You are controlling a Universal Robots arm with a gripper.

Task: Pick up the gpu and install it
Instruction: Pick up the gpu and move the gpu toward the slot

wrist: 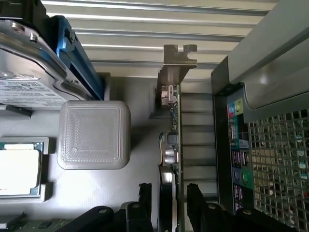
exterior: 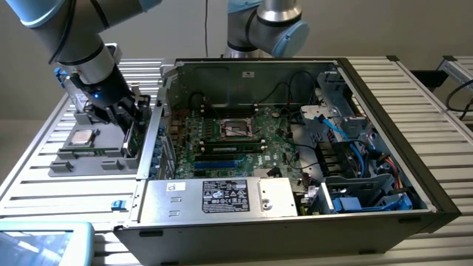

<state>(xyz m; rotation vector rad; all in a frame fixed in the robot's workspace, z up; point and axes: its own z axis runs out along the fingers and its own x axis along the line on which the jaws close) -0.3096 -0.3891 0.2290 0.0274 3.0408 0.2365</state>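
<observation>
**Slatted bench (exterior: 44, 194): tool (exterior: 126, 119) part open astride gpu (exterior: 130, 139)**

Ribbed metal bench w/ open PC case (exterior: 384, 127) mid-bench, lid off, motherboard (exterior: 221, 138) exposed inside. Grey parts tray (exterior: 88, 165) toward bench edge at exterior view's left, just beside case wall. On tray: cpu (exterior: 81, 137) lying flat, hard drive (wrist: 24, 92) w/ white label and blue side rail, square grey block (wrist: 94, 135) btwn those and card.

Gpu standing on its long edge at tray's edge nearest case, green board seen thin-on from above. Silver end bracket (wrist: 176, 63) at end away from tool, hooked tab bent over. Seated in tray slot, not in case.

Tool down over card on arm (exterior: 74, 39). Black fingers (wrist: 195, 200) partly open, one each side of board: clear gap on one side, close on other. No clamp on it, nothing held. Rear ports and vent grille of case close alongside card in wrist view.
</observation>
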